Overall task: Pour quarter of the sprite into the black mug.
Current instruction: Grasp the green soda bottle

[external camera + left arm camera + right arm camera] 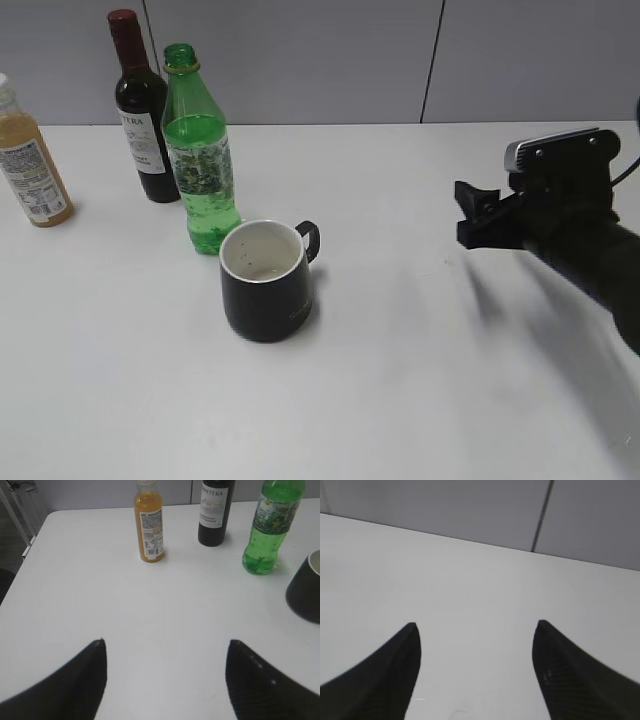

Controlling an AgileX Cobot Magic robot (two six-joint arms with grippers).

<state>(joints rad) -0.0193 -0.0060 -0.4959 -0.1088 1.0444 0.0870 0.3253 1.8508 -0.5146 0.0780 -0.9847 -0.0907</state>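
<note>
The sprite [200, 160], a tall green bottle with no cap, stands upright at the back left of the white table. It also shows in the left wrist view [270, 530]. The black mug [264, 282] stands just in front and right of it, handle to the right, with a little liquid inside. Its edge shows in the left wrist view [305, 590]. My right gripper [470, 215] is open and empty, hovering far to the right of the mug; the right wrist view shows its jaws [476, 630] over bare table. My left gripper [166, 647] is open and empty; it is not visible in the exterior view.
A dark wine bottle [142, 115] with a red top stands just left of the sprite and shows in the left wrist view [216, 510]. An orange-juice bottle [28, 160] stands at the far left and shows in the left wrist view [149, 525]. A grey wall runs behind the table.
</note>
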